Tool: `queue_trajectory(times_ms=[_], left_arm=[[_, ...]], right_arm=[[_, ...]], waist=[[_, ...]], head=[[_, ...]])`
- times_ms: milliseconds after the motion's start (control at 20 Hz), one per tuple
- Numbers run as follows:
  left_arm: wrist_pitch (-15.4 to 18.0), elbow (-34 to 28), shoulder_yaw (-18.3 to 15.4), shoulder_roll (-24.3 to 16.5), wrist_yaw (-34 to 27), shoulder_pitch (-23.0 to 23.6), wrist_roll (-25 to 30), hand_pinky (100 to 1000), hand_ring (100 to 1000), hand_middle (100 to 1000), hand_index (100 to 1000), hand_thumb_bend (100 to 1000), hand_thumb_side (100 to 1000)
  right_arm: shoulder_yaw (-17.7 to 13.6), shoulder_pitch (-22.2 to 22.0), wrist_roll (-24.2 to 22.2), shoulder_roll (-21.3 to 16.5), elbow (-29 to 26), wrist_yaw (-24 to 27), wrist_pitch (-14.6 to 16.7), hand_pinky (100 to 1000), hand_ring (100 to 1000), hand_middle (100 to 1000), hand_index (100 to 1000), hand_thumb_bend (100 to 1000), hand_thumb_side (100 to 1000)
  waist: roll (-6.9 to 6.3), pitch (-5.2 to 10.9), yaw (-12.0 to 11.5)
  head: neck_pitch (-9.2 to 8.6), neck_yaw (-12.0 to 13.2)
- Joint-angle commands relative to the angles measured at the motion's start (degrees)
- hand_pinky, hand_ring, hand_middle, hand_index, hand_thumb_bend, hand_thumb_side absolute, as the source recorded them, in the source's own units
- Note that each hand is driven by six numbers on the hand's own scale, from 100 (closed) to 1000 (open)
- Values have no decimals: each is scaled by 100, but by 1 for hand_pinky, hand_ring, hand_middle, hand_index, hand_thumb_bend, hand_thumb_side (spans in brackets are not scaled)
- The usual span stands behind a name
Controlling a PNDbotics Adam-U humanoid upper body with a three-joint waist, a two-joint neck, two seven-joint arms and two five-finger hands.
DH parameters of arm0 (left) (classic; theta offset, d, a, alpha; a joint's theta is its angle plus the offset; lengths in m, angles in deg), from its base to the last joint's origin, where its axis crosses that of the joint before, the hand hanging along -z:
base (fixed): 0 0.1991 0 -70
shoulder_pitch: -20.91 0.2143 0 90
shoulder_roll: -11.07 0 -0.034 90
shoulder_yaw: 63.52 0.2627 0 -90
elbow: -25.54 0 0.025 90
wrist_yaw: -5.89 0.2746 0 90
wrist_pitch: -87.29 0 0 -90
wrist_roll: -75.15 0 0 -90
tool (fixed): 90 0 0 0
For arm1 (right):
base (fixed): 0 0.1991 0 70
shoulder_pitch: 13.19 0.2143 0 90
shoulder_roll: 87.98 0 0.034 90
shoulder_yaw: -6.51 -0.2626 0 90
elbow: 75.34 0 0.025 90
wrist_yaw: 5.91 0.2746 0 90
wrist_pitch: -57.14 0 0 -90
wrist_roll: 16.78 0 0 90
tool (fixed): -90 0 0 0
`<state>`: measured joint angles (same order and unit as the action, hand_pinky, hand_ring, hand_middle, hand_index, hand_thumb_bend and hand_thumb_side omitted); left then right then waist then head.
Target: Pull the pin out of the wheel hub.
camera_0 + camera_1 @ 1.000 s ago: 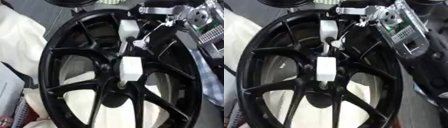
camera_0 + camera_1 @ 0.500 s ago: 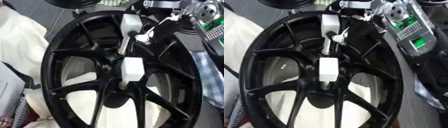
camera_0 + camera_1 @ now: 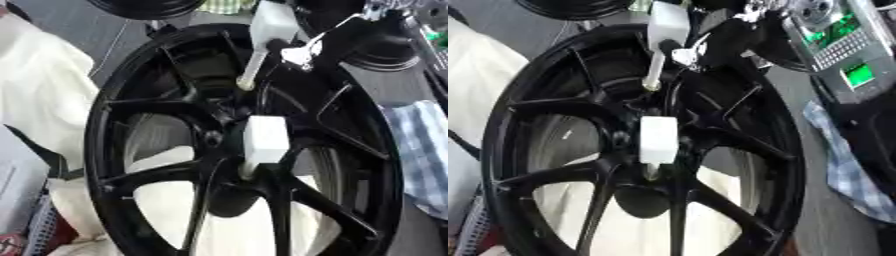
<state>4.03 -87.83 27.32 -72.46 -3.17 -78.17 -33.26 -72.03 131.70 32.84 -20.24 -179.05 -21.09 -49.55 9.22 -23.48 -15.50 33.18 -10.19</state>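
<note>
My right hand (image 3: 710, 42), black, is curled around a white block-headed pin (image 3: 667, 22) with a thin stiff shaft, lifted above the black spoked alloy wheel (image 3: 157, 165). A second white pin (image 3: 264, 140) sits in the hub; it looks light, rigid, best gripped by its block head.

Your right hand (image 3: 719, 42) runs off the top edge, and its dark fingers blur into the wheel (image 3: 131, 125) behind, so you cannot tell where they end around the upper pin (image 3: 665, 22). That pin's white head is cut by the top edge. The second pin (image 3: 263, 139) hides its lower tip in the hub. The wheel's bottom rim is cropped. Your left hand shows nowhere.
</note>
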Motion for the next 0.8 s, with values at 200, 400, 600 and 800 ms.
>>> queue_trajectory(times_ms=[200,400,600,800], left_arm=[[-5,-122,-44,-42,-29,-26,21,697,671,618,816,132,801],[-11,-122,-52,-40,-32,-13,19,698,671,618,816,133,801],[-14,-122,-66,-44,-34,5,6,698,671,618,816,135,800],[-12,-122,-80,-46,-33,19,-4,698,671,618,816,134,799]], right_arm=[[-309,54,279,-317,-245,286,-97,707,513,156,257,100,216],[-555,-34,533,-498,-271,510,-188,709,512,155,257,100,209],[-857,-180,845,-743,-285,793,-249,717,508,150,255,100,201],[-1154,-386,1124,-1011,-243,1130,-304,722,506,148,254,100,198]], waist=[[-40,193,5],[-35,223,30],[-33,257,70],[-44,281,116]], head=[[6,-38],[-22,-31],[-60,-2],[-52,39]])
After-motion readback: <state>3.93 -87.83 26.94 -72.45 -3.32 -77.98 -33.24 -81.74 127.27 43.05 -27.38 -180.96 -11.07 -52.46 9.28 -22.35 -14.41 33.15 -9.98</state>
